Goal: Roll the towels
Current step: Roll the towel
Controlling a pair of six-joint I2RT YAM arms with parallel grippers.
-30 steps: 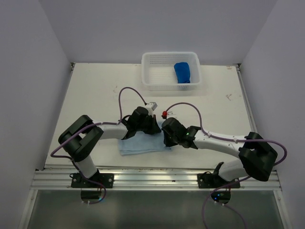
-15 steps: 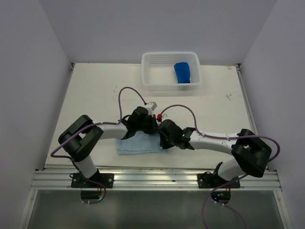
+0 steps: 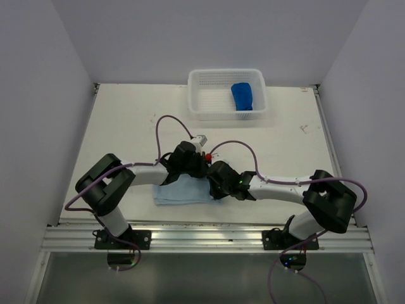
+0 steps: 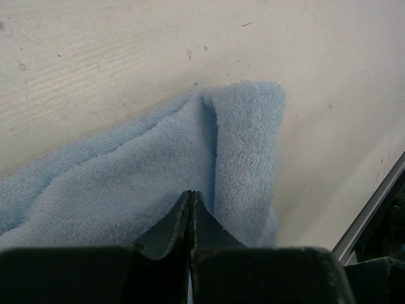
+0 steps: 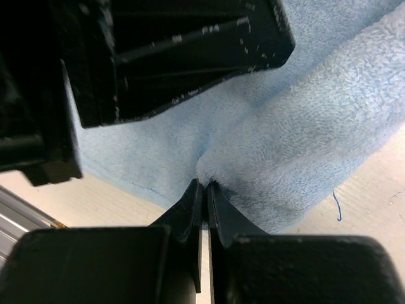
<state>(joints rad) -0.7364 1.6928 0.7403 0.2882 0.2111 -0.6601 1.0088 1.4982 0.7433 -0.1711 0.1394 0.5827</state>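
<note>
- Left gripper [image 4: 190, 201] is closed down to a point, tips right on the pale towel [image 4: 158, 164]. Whether any cloth is caught between them, I can't tell.
- A ridge in the cloth runs straight ahead from those tips to a doubled-over corner just beyond them.
- Right gripper [image 5: 204, 190] is closed as well, and here the terry puckers up right at its tips. That looks like a real pinch on a fold of the pale towel.
- The two grippers are close together, the left one's black body looming just above and left of the right tips in the right wrist view.
- The pale towel lies on the table [image 3: 126, 126], under and to the left of both grippers, partly folded and not rolled.
- Dark towel [image 3: 242, 95] sits far ahead of both grippers in the basket [image 3: 209, 107], at its right side. From above it reads as a compact bundle, so I'd judge it done.
- Step in hand, as I read it: gathering the pale towel's right end to start its roll, so roughly the second half of the task.
- Next move calls for both grippers to carry that end over the flat part to their left, turning together so the roll starts tight and even.
- Risk: soft terry slips from a thin pinch, and if one side leads the roll goes crooked.
</note>
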